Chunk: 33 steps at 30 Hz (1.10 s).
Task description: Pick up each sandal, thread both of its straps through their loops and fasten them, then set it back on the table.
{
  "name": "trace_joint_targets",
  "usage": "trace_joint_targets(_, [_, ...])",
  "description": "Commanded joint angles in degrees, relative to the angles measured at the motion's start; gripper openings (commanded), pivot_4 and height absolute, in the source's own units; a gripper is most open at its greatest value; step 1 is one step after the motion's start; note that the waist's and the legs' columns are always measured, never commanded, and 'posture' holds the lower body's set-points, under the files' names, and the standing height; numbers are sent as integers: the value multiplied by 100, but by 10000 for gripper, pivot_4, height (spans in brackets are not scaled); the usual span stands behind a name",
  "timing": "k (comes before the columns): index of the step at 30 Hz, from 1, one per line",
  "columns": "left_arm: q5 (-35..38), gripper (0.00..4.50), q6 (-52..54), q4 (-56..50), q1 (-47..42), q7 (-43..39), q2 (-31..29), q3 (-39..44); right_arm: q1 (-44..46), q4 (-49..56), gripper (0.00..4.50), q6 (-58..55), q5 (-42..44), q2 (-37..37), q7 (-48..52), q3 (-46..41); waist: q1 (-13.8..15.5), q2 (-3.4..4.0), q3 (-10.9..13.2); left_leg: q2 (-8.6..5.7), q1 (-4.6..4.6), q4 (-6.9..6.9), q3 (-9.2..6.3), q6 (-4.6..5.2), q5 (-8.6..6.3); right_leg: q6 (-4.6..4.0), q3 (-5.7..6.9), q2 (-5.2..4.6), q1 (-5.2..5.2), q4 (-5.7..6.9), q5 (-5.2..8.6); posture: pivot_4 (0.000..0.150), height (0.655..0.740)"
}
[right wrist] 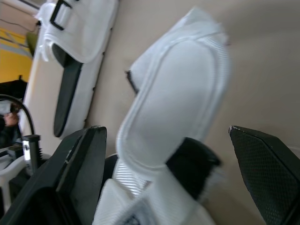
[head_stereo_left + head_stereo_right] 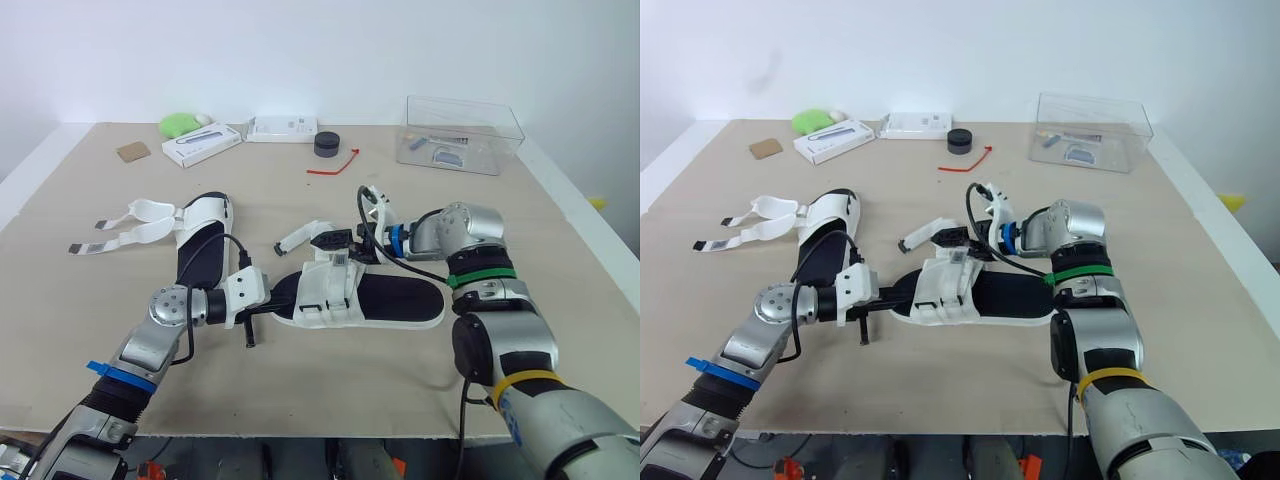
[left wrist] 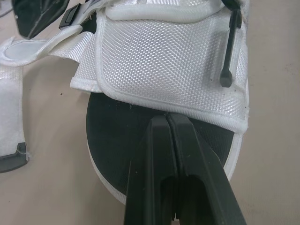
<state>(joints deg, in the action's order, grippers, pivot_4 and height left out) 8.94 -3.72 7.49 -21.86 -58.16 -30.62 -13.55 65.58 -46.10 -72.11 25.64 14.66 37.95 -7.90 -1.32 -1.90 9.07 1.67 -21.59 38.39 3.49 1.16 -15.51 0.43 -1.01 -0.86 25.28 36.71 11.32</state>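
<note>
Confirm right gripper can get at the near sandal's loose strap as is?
Likely yes: the right gripper is open, and the loose strap lies between its fingers with nothing in the way.

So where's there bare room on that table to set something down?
Bare: the table's right side, from clear box to near edge, and the strip between sandals and far white boxes. Crowded: around the centre sandal and the left sandal's straps.

Both arms bent inward, left hand (image 3: pixel 166 119) – fingers (image 3: pixel 154 159) pressed together, right hand (image 1: pixel 163 133) – fingers (image 1: pixel 77 178) spread wide
</note>
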Motion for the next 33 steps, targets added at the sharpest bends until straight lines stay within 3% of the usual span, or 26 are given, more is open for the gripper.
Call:
trace_joint_targets(1, [-371, 0, 170, 357, 132, 116, -98, -95, 368, -96, 44696, 176, 222, -135, 158, -256, -1, 0, 0, 0, 0, 0, -1, 0, 0, 0, 0, 1, 0, 0, 0, 1500, 7400])
trace_joint_targets(12, [-370, 0, 189, 321, 168, 143, -117, -82, 920, -768, 44696, 397, 451, -321, 217, -773, -2, 1, 1, 0, -2, 0, -3, 0, 0, 0, 0, 0, 0, -1, 0, 1500, 7400])
trace_joint_targets(33, [-377, 0, 187, 365, 132, 137, -58, -140, 1190, -720, 44696, -132, 803, -189, 379, -1118, -2, 1, 1, 0, -5, -1, -6, 0, 0, -1, 1, -2, 0, -2, 1, 1500, 7400])
